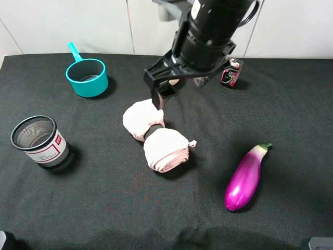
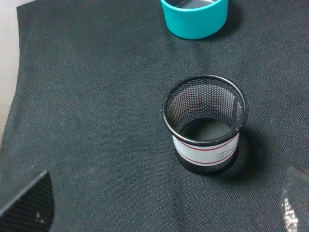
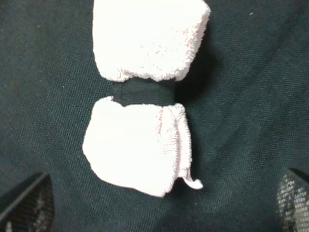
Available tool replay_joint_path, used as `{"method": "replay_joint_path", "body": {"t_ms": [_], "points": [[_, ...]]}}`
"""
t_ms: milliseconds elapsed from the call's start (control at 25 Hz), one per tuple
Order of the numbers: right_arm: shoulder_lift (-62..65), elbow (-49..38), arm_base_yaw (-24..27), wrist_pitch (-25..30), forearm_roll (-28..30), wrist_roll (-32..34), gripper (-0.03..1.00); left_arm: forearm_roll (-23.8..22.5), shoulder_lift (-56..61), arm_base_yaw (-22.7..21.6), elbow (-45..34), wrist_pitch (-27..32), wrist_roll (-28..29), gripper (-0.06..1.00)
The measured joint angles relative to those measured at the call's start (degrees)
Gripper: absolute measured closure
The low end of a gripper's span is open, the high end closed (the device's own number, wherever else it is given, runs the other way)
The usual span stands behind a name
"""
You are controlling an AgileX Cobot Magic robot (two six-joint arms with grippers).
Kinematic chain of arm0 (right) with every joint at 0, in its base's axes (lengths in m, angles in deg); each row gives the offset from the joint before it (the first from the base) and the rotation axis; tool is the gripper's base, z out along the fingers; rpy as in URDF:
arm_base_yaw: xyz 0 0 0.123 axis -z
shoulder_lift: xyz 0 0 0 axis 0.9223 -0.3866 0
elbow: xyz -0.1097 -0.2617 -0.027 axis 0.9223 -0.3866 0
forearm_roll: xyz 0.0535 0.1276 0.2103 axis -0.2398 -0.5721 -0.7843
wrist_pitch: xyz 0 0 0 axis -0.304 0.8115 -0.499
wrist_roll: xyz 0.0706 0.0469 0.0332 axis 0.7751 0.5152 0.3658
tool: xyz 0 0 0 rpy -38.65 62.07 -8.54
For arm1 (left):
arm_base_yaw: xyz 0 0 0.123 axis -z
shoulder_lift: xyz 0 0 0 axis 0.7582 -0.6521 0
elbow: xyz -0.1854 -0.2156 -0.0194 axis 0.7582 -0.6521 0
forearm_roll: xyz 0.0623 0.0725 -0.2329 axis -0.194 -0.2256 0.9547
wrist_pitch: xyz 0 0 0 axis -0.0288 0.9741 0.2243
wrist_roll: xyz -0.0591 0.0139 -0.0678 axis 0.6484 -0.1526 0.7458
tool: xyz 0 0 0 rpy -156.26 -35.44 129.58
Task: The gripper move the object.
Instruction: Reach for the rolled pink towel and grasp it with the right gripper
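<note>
Black cloth tabletop (image 1: 78, 208), object (image 1: 156, 138) lying mid-table, gripper (image 1: 177, 86) over its far lump with jaws wide apart and empty; looks light, soft, squashy, probably best pinched at the narrow banded waist.

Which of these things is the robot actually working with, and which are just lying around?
In the job: gripper, pink cloth.
Lying about: teal cup, mesh pot, eggplant, small dark item behind the arm.
</note>
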Motion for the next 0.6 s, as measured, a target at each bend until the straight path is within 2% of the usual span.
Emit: {"method": "replay_joint_path", "body": {"t_ms": [600], "points": [[-10.1,0.0,0.0,-6.3,-2.2,1.1,0.27,0.0,0.0,0.0,0.0,0.0,0.0,-0.05]]}}
